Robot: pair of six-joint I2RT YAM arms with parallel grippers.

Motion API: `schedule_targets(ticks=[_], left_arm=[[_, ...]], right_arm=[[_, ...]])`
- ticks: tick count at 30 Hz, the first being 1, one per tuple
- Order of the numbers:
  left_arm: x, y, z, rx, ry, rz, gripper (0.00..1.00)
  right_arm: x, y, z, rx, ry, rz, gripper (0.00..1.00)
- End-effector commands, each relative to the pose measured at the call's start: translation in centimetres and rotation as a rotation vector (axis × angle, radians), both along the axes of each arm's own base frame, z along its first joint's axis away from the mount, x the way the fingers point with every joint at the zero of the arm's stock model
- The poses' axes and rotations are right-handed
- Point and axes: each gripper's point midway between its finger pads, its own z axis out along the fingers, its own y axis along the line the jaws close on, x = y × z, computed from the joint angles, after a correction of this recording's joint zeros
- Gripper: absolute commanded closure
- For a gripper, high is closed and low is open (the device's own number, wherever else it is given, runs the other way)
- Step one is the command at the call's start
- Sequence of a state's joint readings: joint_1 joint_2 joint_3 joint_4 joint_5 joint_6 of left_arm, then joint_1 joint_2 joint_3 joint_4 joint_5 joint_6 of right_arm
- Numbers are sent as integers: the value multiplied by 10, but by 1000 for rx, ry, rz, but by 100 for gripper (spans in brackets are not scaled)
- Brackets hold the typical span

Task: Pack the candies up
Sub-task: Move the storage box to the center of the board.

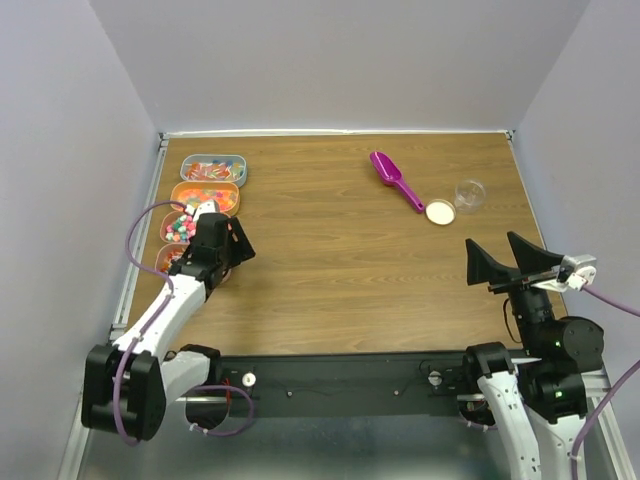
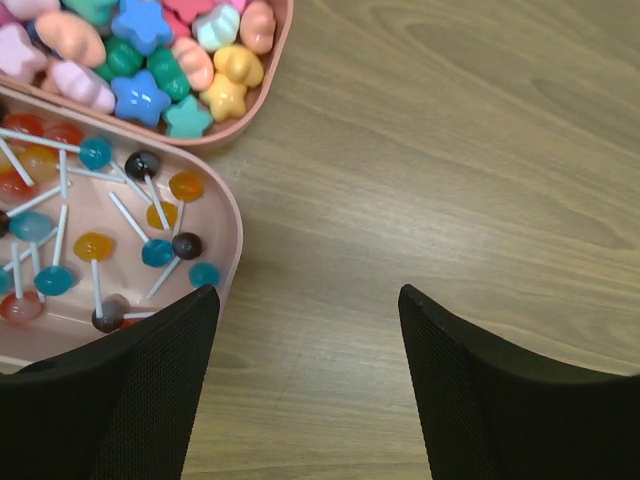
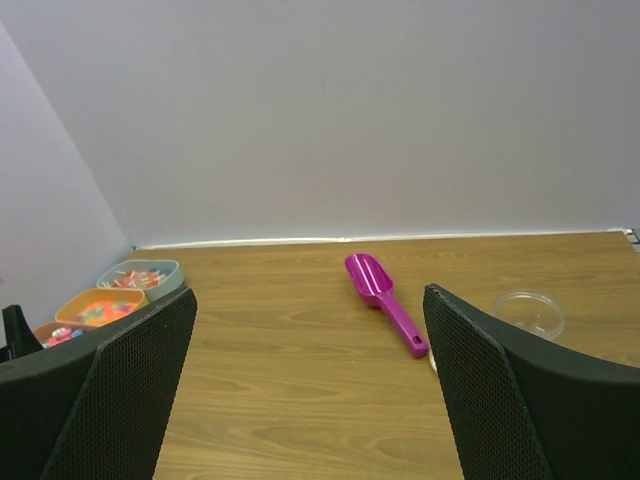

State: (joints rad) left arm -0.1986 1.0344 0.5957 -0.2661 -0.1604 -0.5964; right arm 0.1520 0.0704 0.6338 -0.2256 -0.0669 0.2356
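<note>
Right, pale lilac walls (image 1: 330, 60) box me in on three sides, and the wood-grain surface (image 1: 340, 270) fills the whole floor between them. My left arm (image 1: 165, 315) reaches up the left side. My right arm (image 1: 545, 335) sits back at the near right corner.

Down the left edge runs a row of oval trays. The blue-grey tray (image 3: 172, 268) is farthest from me and the orange tray (image 3: 70, 305) comes next. Nearer still are two pink ones, touching or nearly so. That is where the candies (image 2: 140, 60) are, all of them in the trays and none loose on the wood. Pastel stars and rounded pieces are heaped in the upper pink tray (image 2: 268, 88), and lollipops (image 2: 95, 245) on white sticks are scattered in the nearer pink tray (image 2: 234, 235).

My left tool (image 2: 308, 300) hangs over those pink trays. It is released, its jaws spread with only bare wood between them, and one finger overlaps the lollipop tray's rim. My right tool (image 1: 491, 245) is released too, gaping wide and gripping nothing, raised above the right side of the surface.

Well apart from the trays, right of centre, lies the magenta scoop (image 1: 396, 180), bowl toward the back wall. Just beside its handle end lies the round cream lid (image 1: 440, 211). A clear cup (image 1: 469, 194) stands close by on the right.
</note>
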Motion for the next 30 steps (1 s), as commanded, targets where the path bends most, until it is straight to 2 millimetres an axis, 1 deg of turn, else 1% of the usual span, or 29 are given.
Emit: schedule_targets(ticks=[1, 5, 8, 9, 10, 11, 15, 16, 18, 19, 21, 22, 23, 24, 25, 26, 27, 28, 29, 30], left_arm=[[8, 2, -20, 31, 32, -1, 21], [14, 9, -28, 70, 54, 36, 21], [20, 12, -35, 91, 83, 51, 22], [20, 11, -42, 95, 104, 46, 23], [20, 10, -45, 94, 114, 41, 29], [20, 7, -47, 92, 121, 25, 33], [16, -16, -56, 86, 141, -38, 46], [12, -28, -56, 77, 141, -71, 49], [10, -44, -55, 41, 140, -101, 53], [8, -58, -53, 29, 137, -135, 57], [6, -76, -50, 6, 134, -174, 63], [8, -85, -47, -9, 131, -182, 64], [4, -100, -46, -13, 132, -221, 64], [5, -109, -44, -21, 128, -239, 64], [9, -120, -44, -28, 132, -256, 67], [4, -138, -44, -29, 135, -307, 68], [5, -148, -44, -26, 135, -331, 70], [11, -164, -46, -21, 141, -359, 75], [10, -175, -48, -5, 146, -410, 78], [7, -193, -50, 9, 148, -468, 82]], right_arm=[[2, -2, -6, 11, 1, -14, 0], [4, -3, -11, 15, 12, -17, 0], [4, -2, -11, 16, 11, -15, 0], [3, -2, -11, 17, 10, -14, 0], [4, -3, -11, 15, 11, -16, 0], [4, -3, -11, 15, 12, -18, 0], [5, -5, -13, 18, 14, -28, 0], [5, -4, -14, 17, 16, -23, 0], [5, -3, -16, 18, 19, -18, 0], [6, -2, -17, 17, 22, -16, 0], [5, -3, -16, 19, 18, -18, 0], [5, -3, -16, 19, 19, -21, 0], [5, -4, -17, 21, 20, -23, 0], [6, -4, -17, 20, 19, -25, 0], [5, -4, -16, 20, 16, -27, 0], [6, -4, -17, 21, 20, -25, 0], [5, -4, -17, 21, 20, -23, 0], [5, -4, -17, 20, 20, -24, 0], [5, -4, -17, 20, 20, -24, 0], [6, -5, -17, 22, 20, -28, 0]])
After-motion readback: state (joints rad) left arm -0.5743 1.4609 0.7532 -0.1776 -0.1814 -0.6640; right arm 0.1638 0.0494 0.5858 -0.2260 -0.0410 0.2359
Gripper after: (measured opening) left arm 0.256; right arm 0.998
